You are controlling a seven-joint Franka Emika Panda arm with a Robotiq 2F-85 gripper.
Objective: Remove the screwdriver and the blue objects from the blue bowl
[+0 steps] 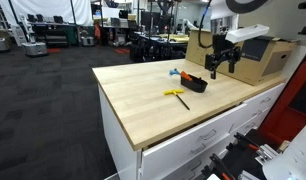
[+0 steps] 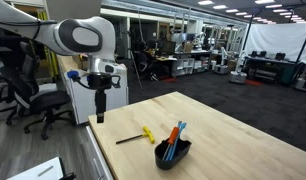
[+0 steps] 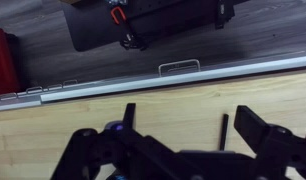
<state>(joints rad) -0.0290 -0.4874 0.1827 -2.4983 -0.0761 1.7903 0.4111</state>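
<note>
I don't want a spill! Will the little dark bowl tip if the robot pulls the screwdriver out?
The bowl is low and wide, so it probably stays flat. But it looks small and light, and the screwdriver and blue pieces lean over its rim, so a sideways tug might slide or tilt it.

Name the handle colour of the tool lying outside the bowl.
The tool has a yellow handle, clearest in an exterior view.
</note>
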